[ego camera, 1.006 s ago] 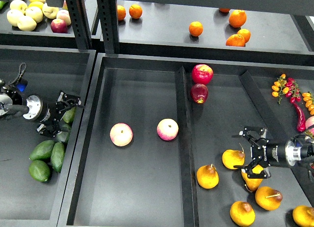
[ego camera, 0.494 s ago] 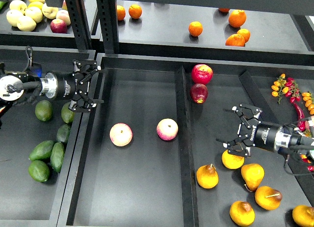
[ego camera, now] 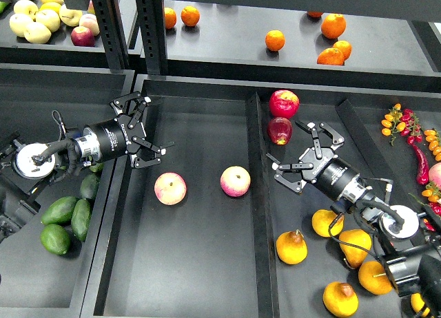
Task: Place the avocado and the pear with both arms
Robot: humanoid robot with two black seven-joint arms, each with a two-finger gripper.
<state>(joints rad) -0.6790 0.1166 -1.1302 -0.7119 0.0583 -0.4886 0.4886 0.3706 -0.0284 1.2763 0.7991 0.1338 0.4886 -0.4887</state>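
left gripper (ego camera: 142, 131): fingers spread wide, nothing between them. it hangs over the left wall of the centre tray (ego camera: 193, 263), tips pointing right, above and left of the left apple (ego camera: 170, 188), not touching it.

right gripper (ego camera: 305, 155): fingers also splayed open, nothing held. it sits over the right tray (ego camera: 310, 194), tips pointing up-left, just below and right of the dark red apple (ego camera: 279, 131); contact with that apple cannot be told. a brighter red apple (ego camera: 284, 103) lies above it, against the tray's top edge.

avocados (ego camera: 60, 218): cluster lying in the left tray (ego camera: 27, 277), below the left arm's wrist; three lie together at lower left, one more (ego camera: 89, 186) just above them beside the tray's right wall. none is in a gripper.

pears (ego camera: 291, 247): group on the floor of the right tray, lower part, beneath and beside the right arm. nearest pear (ego camera: 326, 222) lies below the right wrist, partly crossed by a cable. none is gripped.

centre tray holds two pink-yellow apples side by side, apart from each other; the second apple (ego camera: 235, 181) sits near the divider to the right tray.

oranges (ego camera: 275, 40) on the back shelf, pale apples (ego camera: 38, 15) on the shelf at upper left.
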